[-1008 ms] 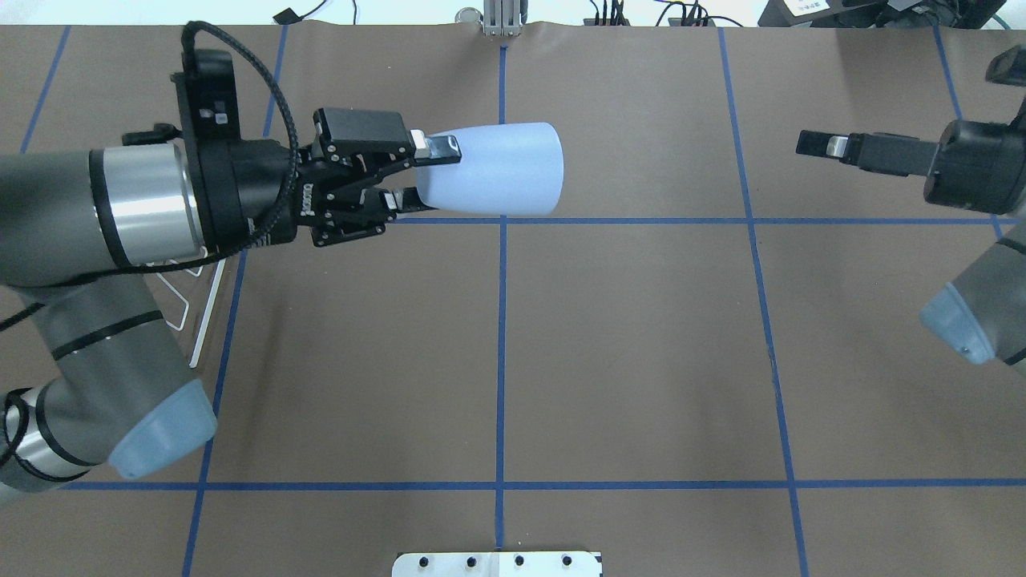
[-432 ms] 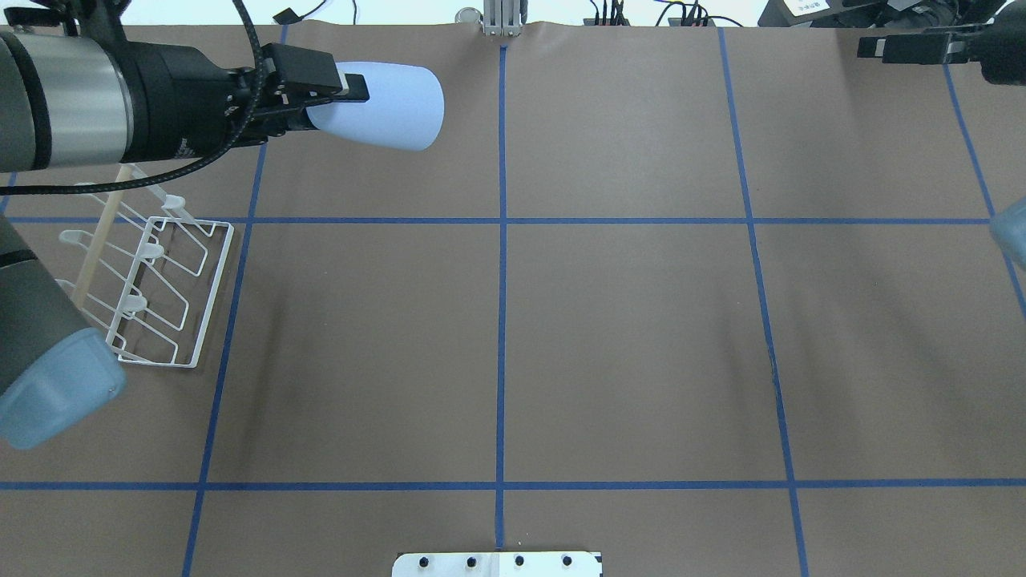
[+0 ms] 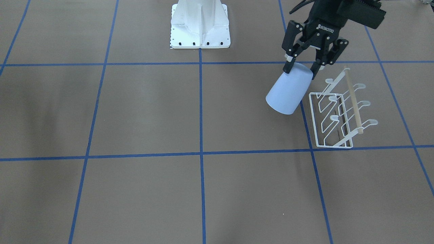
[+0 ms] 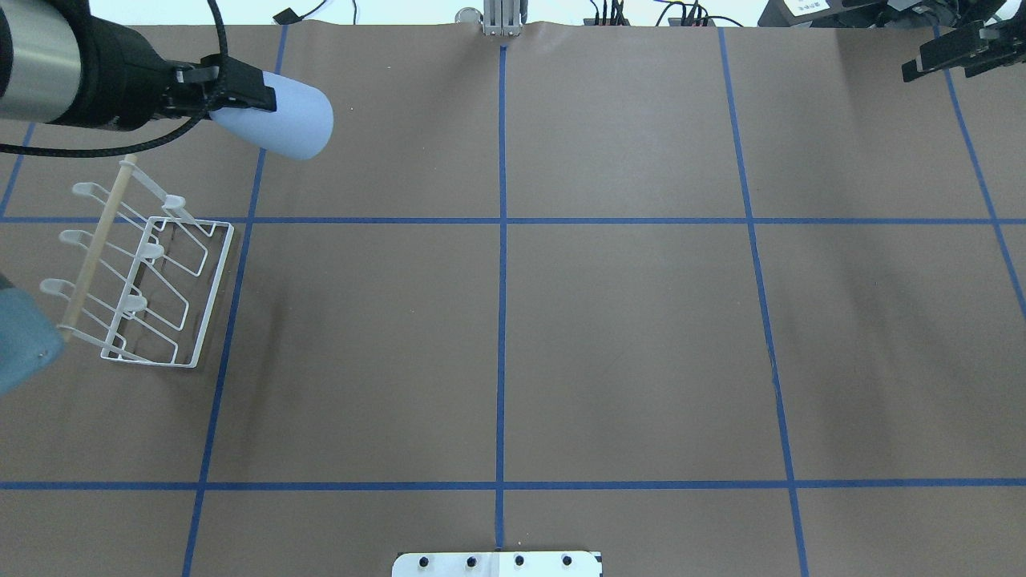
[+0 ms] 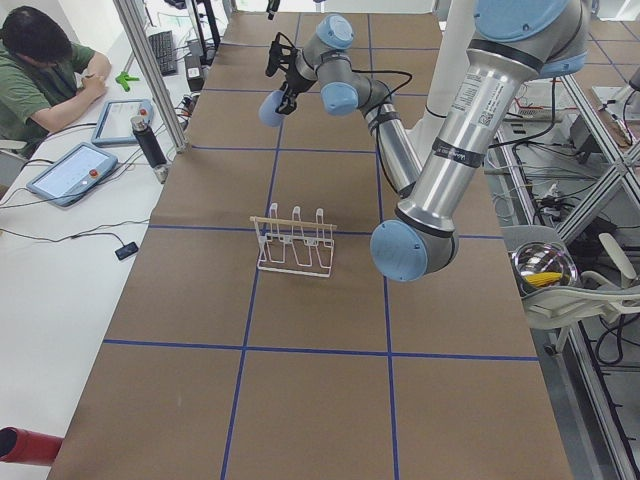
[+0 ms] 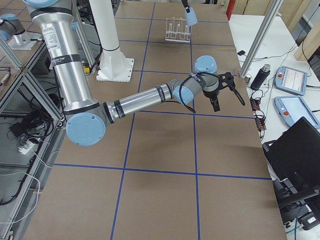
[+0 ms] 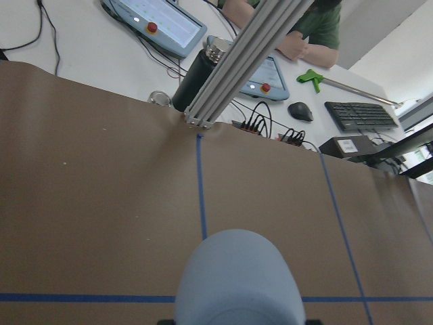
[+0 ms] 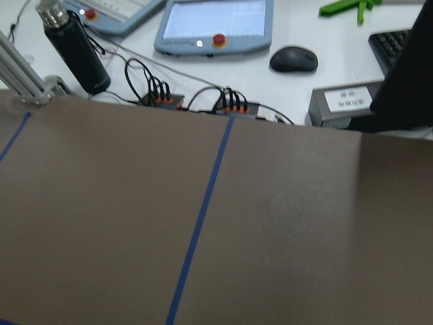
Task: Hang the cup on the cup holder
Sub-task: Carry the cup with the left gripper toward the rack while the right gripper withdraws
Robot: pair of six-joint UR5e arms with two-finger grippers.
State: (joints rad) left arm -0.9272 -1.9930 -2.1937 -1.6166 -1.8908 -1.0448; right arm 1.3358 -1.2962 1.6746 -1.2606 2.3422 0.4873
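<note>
My left gripper (image 3: 301, 68) is shut on the narrow base of the light blue cup (image 3: 288, 93) and holds it in the air, tilted, mouth pointing away from the gripper. In the overhead view the cup (image 4: 280, 120) is beyond the far end of the white wire cup holder (image 4: 152, 280), apart from it. The cup holder (image 3: 339, 112) stands on the table with its prongs and wooden dowel bare. The left wrist view shows the cup (image 7: 237, 277) from behind. My right gripper (image 4: 934, 60) is at the far right corner, empty, with its fingers apart.
The white robot base (image 3: 200, 25) stands at the table's near-middle edge. Beyond the far edge are an aluminium post (image 7: 243, 61), a black bottle (image 7: 199, 74), tablets and cables. A seated person (image 5: 45, 60) is there too.
My left arm has carried the cup left and towards the far edge, uncovering the cup holder. My right arm has drawn back to the far right corner.
</note>
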